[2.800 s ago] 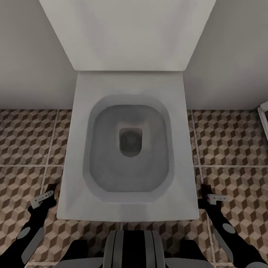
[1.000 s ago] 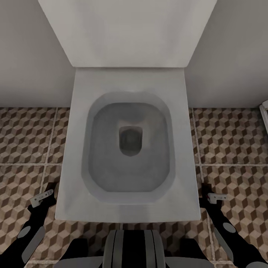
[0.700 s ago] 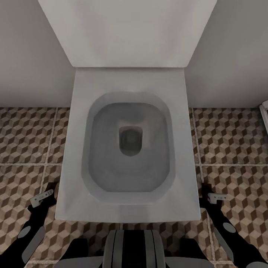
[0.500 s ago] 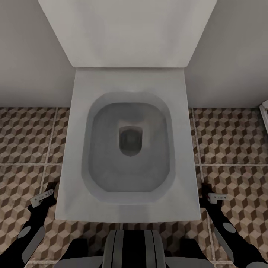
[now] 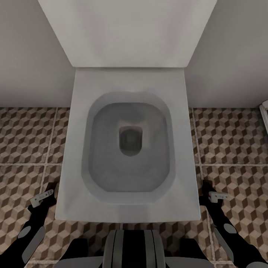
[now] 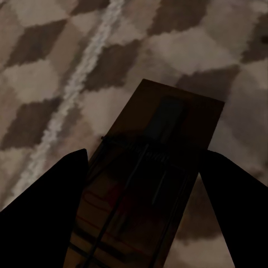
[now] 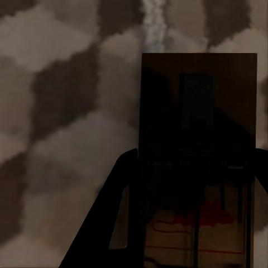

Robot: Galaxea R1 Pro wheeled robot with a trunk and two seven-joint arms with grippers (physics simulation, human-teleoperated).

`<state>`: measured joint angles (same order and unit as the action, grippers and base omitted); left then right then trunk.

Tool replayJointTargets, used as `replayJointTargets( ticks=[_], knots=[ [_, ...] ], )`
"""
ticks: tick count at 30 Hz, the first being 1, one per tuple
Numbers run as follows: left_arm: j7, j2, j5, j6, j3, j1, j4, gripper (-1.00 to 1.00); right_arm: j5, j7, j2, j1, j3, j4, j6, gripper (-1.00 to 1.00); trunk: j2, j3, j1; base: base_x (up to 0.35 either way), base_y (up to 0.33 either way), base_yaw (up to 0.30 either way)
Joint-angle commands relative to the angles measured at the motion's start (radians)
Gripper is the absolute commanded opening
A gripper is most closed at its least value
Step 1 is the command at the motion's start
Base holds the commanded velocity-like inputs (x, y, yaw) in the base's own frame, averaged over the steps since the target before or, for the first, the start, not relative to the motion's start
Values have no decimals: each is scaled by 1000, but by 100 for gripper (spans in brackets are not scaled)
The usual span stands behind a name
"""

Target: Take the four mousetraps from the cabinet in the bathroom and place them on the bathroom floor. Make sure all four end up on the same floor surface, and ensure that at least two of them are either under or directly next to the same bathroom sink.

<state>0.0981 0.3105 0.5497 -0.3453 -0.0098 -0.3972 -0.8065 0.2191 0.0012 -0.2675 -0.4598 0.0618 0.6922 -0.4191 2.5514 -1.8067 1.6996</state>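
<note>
Two mousetraps are in my grip: the left gripper (image 6: 139, 184) jaws are closed on one mousetrap (image 6: 159, 139), the right gripper (image 7: 190, 184) on another mousetrap (image 7: 198, 111), both hanging over the bathroom floor (image 5: 230, 137) either side of the toilet (image 5: 130, 149). I judge neither placed yet; the sink remains to be reached.

White square ceramic toilet (image 5: 128, 141) centred in head view, lid raised against pale grey wall (image 5: 29, 56). Grey bowl with dark drain opening (image 5: 130, 140) at centre. White framed object (image 5: 264, 111) at right edge, partly cut off, unidentifiable.
</note>
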Motion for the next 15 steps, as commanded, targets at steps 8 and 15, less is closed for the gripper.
replayJointTargets(
  ticks=[8,15],
  knots=[
    [5,-1,3,-3,-2,0,0,-100,14,0,-1,0,6,-2,-7,-100,0,0,0,0,0,0],
    [5,-1,3,-3,-2,0,0,-100,14,0,-1,-1,6,-3,-7,-100,0,0,0,0,0,0]
  ],
)
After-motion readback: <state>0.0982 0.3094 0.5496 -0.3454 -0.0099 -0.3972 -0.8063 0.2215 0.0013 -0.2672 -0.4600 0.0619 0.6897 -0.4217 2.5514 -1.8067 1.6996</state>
